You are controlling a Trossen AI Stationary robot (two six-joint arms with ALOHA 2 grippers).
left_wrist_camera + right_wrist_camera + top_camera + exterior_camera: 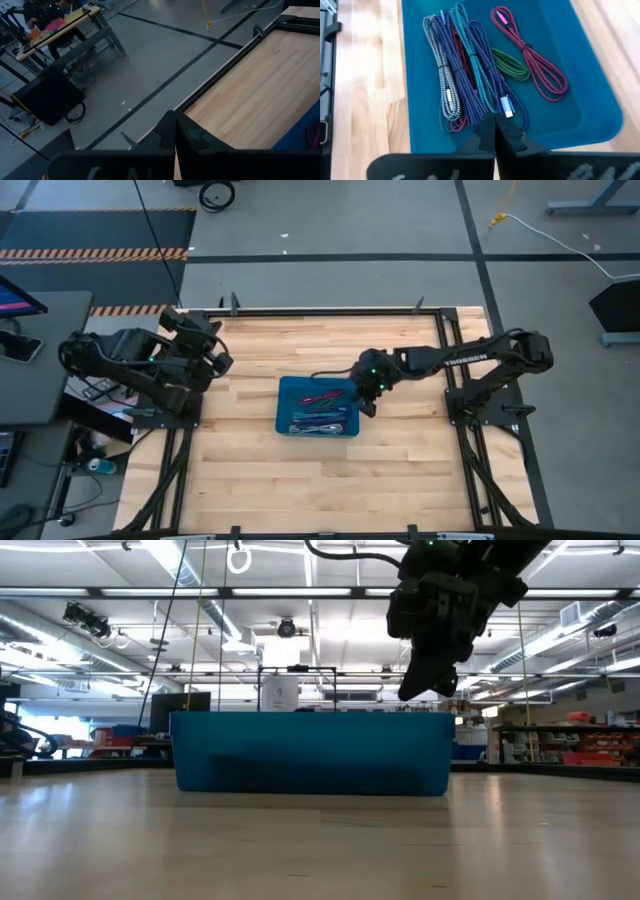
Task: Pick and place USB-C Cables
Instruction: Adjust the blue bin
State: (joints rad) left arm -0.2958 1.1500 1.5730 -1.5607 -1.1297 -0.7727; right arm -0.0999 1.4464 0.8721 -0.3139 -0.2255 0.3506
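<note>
**Blue bin of cables, mid-worktop**

Blue bin (284, 388) at the centre of the worktop (300, 470). Contents: USB-C cables (470, 75), braided bundles lying loose on its floor. Right gripper (368, 406) hangs over the bin's 3 o'clock rim, jaws together, empty. Left gripper (222, 363) parked at the worktop's 10 o'clock, jaws together.

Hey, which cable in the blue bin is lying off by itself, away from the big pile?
The maroon cable: it stretches alone along one side of the blue bin, touching only the small green cable, while the others lie bundled together.
</note>
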